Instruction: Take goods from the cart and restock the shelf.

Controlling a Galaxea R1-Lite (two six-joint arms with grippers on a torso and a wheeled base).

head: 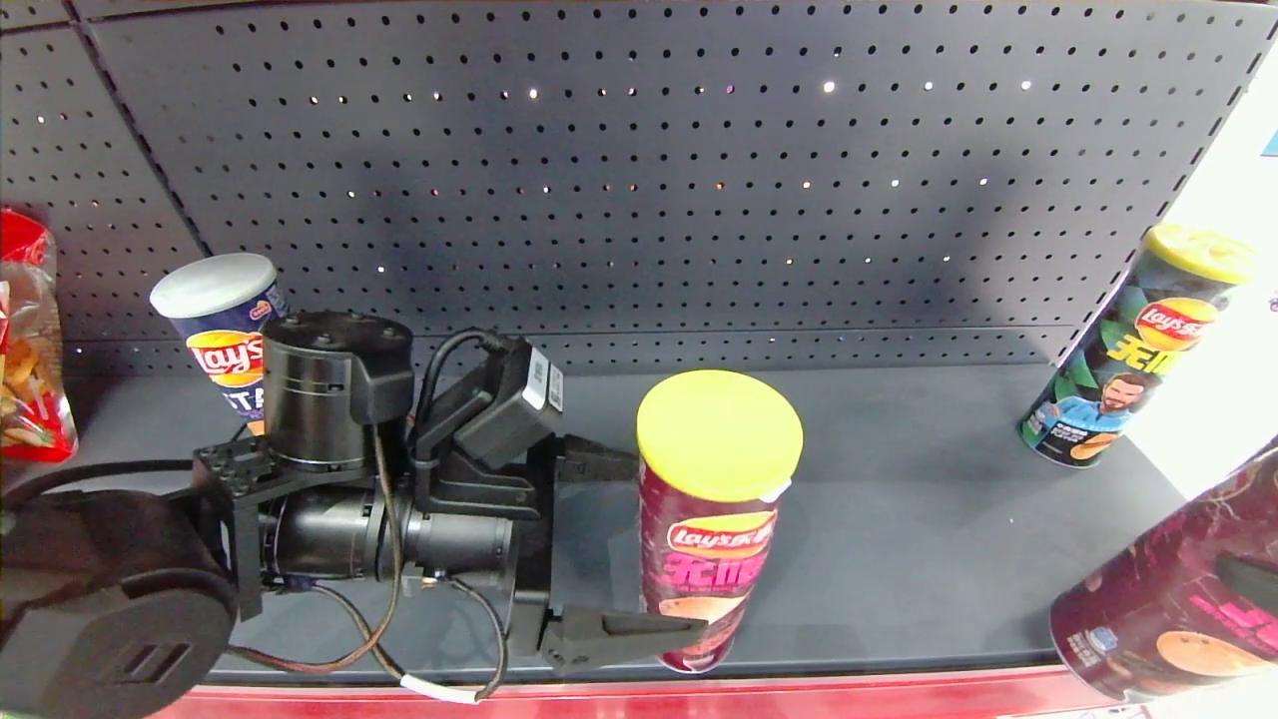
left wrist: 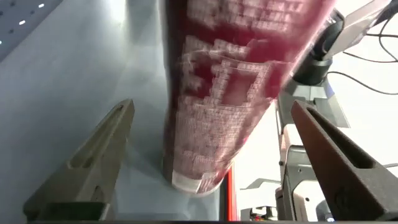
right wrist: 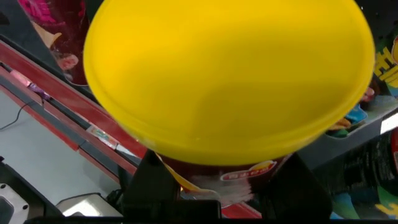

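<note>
A red can (head: 711,519) is flanked by the left gripper's (head: 667,545) open fingers (head: 619,631); a second can (head: 1178,609) is clamped in the right gripper (right wrist: 224,193). Four cans and one bag (head: 30,350) are counted.

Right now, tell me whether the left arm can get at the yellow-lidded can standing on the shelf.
Probably yes. The left tool is open, its fingers on either side of the can on the shelf, with nothing between them and it. They seem not yet to touch it.

Chip canister (head: 714,519) at shelf (head: 899,519) front edge, second canister (head: 225,335) back left, third canister (head: 1128,350) back right, fourth canister (head: 1178,609) before front right corner.
</note>
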